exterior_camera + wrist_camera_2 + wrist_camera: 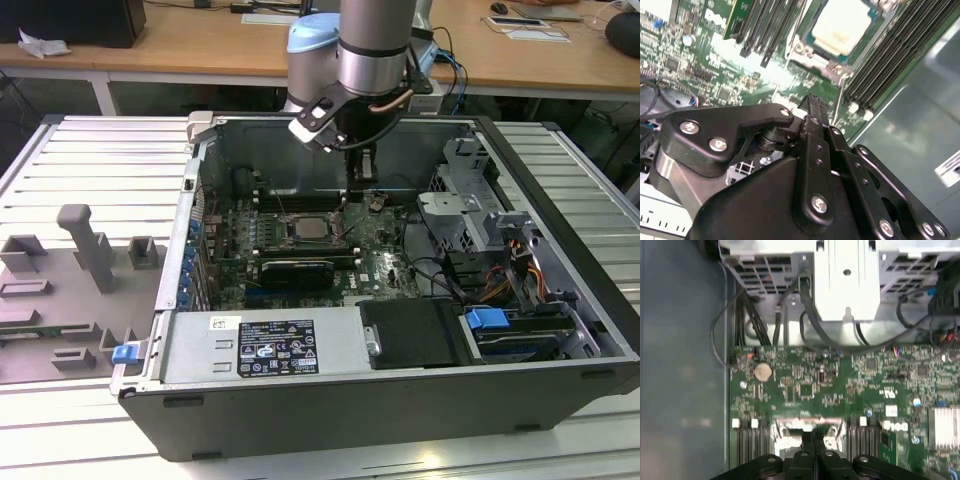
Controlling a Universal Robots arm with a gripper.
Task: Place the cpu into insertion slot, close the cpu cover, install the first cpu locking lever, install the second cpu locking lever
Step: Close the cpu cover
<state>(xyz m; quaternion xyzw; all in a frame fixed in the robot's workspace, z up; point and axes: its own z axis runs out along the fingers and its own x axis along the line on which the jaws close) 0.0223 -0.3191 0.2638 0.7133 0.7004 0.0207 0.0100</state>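
The cpu (pixel 311 228) lies in the insertion slot (pixel 336 232), its pale metal top (pixel 841 24) facing up. The silvery cpu cover (pixel 814 58) lies flat around the chip as a frame. A thin wire locking lever (pixel 838 100) runs along the socket's edge, close to my fingertips. My gripper (pixel 364 186) hangs inside the case, just beyond the socket on the exterior view's right. Its black fingers are shut together with nothing between them, as both wrist views show (pixel 813 102) (pixel 815 439). The socket frame's edge (pixel 790 427) sits right by the fingertips.
The open computer case (pixel 400 420) holds a black graphics card (pixel 292 271), a silver power supply (pixel 262 346), a drive cage (pixel 470 210) and loose cables (pixel 805 320). Memory slots (pixel 890 55) flank the socket. Grey fixtures (pixel 85 260) stand on the table at the exterior view's left.
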